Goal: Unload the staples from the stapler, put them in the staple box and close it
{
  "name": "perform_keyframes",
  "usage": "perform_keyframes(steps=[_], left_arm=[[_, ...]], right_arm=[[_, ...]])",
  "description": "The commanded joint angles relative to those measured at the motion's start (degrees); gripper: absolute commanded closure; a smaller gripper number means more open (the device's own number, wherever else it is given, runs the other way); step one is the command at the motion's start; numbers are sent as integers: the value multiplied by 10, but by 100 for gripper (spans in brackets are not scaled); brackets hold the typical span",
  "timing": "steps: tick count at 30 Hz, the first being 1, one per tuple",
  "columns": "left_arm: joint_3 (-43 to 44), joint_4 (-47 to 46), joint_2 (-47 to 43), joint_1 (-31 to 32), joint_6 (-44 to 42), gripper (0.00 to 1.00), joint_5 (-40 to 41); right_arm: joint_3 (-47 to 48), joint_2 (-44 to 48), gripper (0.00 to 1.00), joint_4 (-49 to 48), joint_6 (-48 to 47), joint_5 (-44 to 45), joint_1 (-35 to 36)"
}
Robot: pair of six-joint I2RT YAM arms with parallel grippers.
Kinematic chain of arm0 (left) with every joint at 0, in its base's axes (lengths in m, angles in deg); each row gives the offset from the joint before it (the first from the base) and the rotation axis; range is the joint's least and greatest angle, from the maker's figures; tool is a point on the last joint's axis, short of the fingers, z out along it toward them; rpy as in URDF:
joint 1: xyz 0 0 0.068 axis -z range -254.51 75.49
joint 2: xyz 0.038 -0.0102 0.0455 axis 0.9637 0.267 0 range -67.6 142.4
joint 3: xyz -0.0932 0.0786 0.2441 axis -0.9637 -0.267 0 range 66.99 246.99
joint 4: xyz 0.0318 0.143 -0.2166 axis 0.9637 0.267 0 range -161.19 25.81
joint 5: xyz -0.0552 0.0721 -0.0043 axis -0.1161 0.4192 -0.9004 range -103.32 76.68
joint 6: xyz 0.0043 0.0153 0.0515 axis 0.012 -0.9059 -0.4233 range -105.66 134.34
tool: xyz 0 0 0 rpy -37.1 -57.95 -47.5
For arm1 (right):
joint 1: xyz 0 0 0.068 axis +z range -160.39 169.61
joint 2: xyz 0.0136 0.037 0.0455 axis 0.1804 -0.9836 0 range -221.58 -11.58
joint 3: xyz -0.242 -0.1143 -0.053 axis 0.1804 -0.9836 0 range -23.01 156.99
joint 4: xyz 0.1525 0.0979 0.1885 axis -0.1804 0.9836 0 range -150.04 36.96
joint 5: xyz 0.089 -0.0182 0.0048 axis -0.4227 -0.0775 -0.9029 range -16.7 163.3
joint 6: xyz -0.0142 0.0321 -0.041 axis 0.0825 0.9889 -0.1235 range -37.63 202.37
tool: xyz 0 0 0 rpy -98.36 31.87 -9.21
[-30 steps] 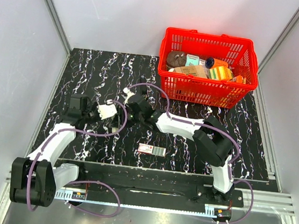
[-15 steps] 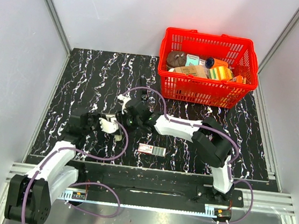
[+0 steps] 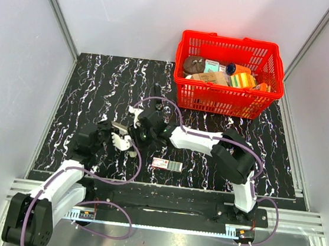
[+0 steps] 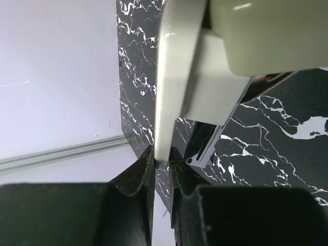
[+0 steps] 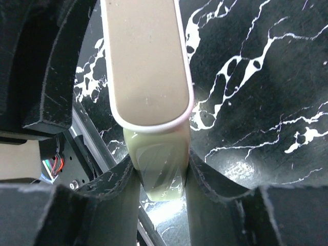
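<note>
**Stapler held between both grippers, magazine exposed**

The stapler (image 3: 123, 142) is at the near-left middle of the black marbled mat (image 3: 98, 80), caught between the two arms; whether it rests on the mat or is held just above it cannot be told from overhead. The left gripper (image 4: 161, 161) is pressed nearly together, pinching the thin edge of the cream top cover (image 4: 177, 77). The right gripper (image 5: 160, 177) is clamped partway closed around the rounded end of the cream body (image 5: 146, 61), with a finger touching each side.

From above, the stapler's long axis runs roughly from the left gripper (image 3: 113, 137) across to the right gripper (image 3: 135, 133), so each arm has one end and neither is the nearer. The cover is parted from a bright metal magazine (image 4: 205, 146), which lies just beside and below it in the left wrist view and shows overhead as a silver strip (image 3: 119, 126). The next move likely depends on that gap: the cover must stay lifted clear of the channel along the long axis so the staples can slide or tip out. Whether any staples sit in the channel cannot be seen.

A small labelled box (image 3: 167, 165) lies on the mat near the right arm, apart from the stapler.

The red basket (image 3: 230, 38) stands at the far right, well apart from the grippers; it holds a brown round item (image 3: 193, 64), a cardboard box (image 3: 208, 77), an orange-and-green packet (image 3: 242, 79) and other items too small to name.
</note>
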Motion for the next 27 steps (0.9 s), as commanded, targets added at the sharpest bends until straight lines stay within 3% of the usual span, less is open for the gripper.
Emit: perform_keyframes(steps=[1,2,4,5,6,8,10,11,12,13,15,20,27], left_arm=[[21,22,-44,33,4,100,-17],[15,53,-46,39,-11,100,-14],[-16,3,-68,49,-4,100,-2],[12,-3,-82,53,65,100,-5],[61,74,-80,53,130,100,-24],[96,187,-40,62,108,100,-16],[53,62,-63,67,154,100,8],[69,57,-53,61,213,100,7],[134,201,-21,50,220,100,-34],[179,283,11,43,217,100,-55],[214,320,39,43,266,100,-52],[208,351,13,36,288,100,-66],[322,526,112,12,363,100,-165]], right_arm=[[10,7,100,12,28,55,-14],[12,7,100,11,29,55,-14],[19,6,100,13,32,54,-14],[22,7,100,13,32,51,-14],[21,10,100,8,34,50,-14],[26,5,100,5,36,49,-14],[39,1,100,14,35,52,-14],[38,5,100,14,36,57,-14],[32,11,100,8,37,64,-14],[30,16,100,1,39,66,-14],[35,19,100,3,40,60,-15],[36,34,100,0,59,35,-18],[25,41,100,-30,103,-22,-24]])
